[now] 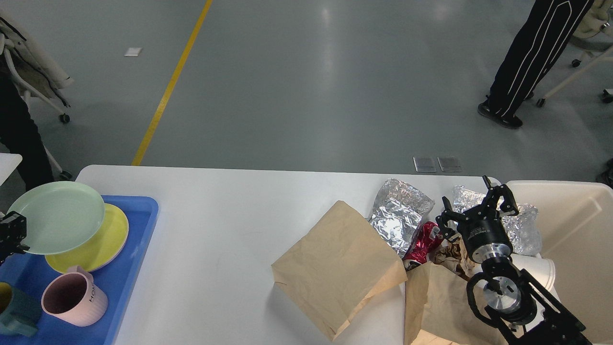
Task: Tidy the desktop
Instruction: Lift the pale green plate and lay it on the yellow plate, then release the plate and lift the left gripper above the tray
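Note:
The white desktop spans the view. At its left end a blue tray carries a yellow plate, a pink mug and a teal mug. A pale green plate hovers low over the yellow plate, and my left gripper is shut on its left rim at the view's edge. On the right, my right gripper is open and holds nothing, above crumpled foil, a crushed red can and brown paper scraps.
A large brown paper bag lies mid-right, a second one below my right arm. More foil and a white cup sit beside the cream bin. A person stands on the floor beyond.

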Tool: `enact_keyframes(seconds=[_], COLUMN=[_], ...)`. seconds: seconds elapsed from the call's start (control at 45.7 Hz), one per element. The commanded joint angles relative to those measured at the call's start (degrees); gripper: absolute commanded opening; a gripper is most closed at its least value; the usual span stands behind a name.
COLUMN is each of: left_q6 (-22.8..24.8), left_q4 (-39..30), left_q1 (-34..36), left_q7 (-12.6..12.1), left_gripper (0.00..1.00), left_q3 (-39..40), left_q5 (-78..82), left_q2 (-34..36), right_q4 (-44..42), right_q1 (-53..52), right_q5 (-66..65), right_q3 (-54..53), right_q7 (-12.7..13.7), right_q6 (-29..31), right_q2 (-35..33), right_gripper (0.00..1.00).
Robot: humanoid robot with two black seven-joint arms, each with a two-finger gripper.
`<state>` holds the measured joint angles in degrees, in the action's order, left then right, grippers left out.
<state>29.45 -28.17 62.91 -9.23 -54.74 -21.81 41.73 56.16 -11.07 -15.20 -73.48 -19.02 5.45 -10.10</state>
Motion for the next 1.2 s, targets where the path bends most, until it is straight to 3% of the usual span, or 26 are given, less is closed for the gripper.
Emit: enact_keyframes(seconds=[0.0,0.416,0.46,0.526,0.635,0.679,0.81,1.182], left_q6=[-1.5,-1.7,-1.8,-1.9,-3.4,-4.4,-4.9,-2.8], left_q4=[-0.1,-0.2,-0.2,-0.1,-0.2,-0.2,-0.3,-0.3], left_q1=[-1.1,-2.4,-2.4,-2.4,-2.4,-2.4,-2.3,7.0], left_q7=[-0.6,-0.7,-0.7,-0.6,-0.5,-0.6,-0.6,0.2], left_gripper=[0.0,0.04,0.11,0.29,0.72,0.8,0.9,0.96], left_q3=[0.9,0.8,0.8,0.9,0.9,0.9,0.9,3.8], left_q5=[0.0,0.1,0.1,0.1,0.1,0.1,0.1,0.5], left_q2=[-2.4,-3.1,-3.1,-3.1,-3.2,-3.2,-3.0,-0.5], right_q4=[0.0,0.0,0.0,0.0,0.0,0.0,0.0,0.0], right_q1=[0.0,0.0,0.0,0.0,0.0,0.0,0.0,0.0], right_q5=[0.0,0.0,0.0,0.0,0.0,0.0,0.0,0.0], right_q3=[0.0,0.0,0.0,0.0,0.0,0.0,0.0,0.0], right_q7=[0.0,0.0,0.0,0.0,0.0,0.0,0.0,0.0], right_q6=[0.0,0.0,0.0,0.0,0.0,0.0,0.0,0.0], right_q2=[0.0,0.0,0.0,0.0,0.0,0.0,0.0,0.0], right_gripper=[1.0,1.0,1.0,1.0,1.0,1.0,1.0,1.0])
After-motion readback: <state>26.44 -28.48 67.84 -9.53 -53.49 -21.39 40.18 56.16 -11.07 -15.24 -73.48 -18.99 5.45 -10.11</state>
